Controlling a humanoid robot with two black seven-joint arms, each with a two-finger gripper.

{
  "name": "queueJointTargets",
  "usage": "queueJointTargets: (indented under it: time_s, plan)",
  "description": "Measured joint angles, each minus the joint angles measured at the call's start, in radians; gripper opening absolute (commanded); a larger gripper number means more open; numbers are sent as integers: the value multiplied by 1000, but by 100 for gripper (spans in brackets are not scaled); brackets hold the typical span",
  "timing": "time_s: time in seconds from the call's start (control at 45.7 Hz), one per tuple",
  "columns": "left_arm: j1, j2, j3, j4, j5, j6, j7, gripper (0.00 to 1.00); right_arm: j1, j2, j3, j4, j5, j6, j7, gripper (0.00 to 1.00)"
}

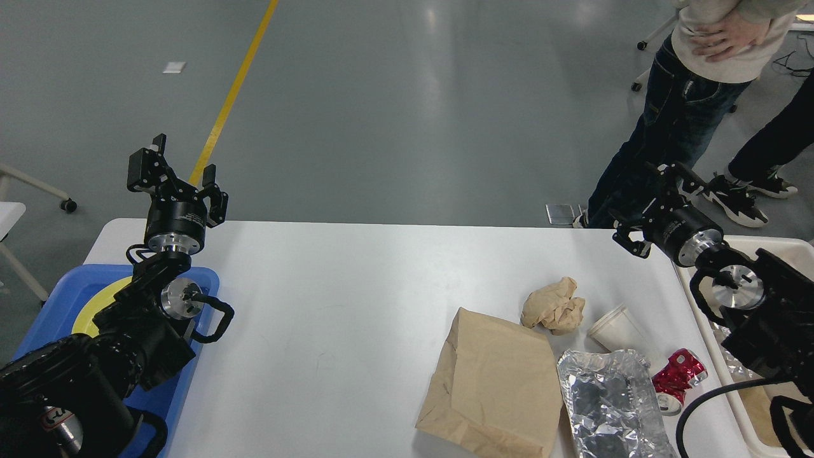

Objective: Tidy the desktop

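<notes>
My left claw (184, 172) hangs released and empty over the bench's (331, 305) far left corner; my right claw (648, 210), fingers spread and holding nothing, hovers at the far right corner. Most of the tidying looks undone: a flat paper bag (493, 375), a crumpled paper ball (554, 305), a white cup (620, 331), foil (607, 401) and a crushed red can (679, 375) still crowd the near right corner. The blue tray (191, 280) sits left, the cream bin (712, 343) right. I can read no writing.
</notes>
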State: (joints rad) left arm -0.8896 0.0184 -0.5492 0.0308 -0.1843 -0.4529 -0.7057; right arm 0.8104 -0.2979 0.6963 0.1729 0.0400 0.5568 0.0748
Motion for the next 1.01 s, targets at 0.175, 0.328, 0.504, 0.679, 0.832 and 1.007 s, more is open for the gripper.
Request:
queueJointTargets:
  time_s: [0.175, 0.328, 0.504, 0.679, 0.832, 1.007]
  plan:
    - [0, 0, 0, 0, 0, 0, 0, 96, 2, 1, 2, 2, 1, 0, 6, 100]
    - [0, 0, 0, 0, 0, -1, 0, 96, -2, 0, -2, 1, 1, -1, 7, 100]
    - [0, 0, 0, 0, 0, -1, 0, 96, -7, -28, -6, 1, 1, 1, 7, 100]
    - [0, 0, 0, 0, 0, -1, 0, 96, 12, -64, -8, 7, 1, 5, 7, 100]
    - [0, 0, 0, 0, 0, -1, 0, 96, 39, -115, -55, 13, -35, 7, 7, 100]
    - [0, 0, 0, 0, 1, -1, 0, 96, 141, -172, -346, 16, -169, 7, 7, 100]
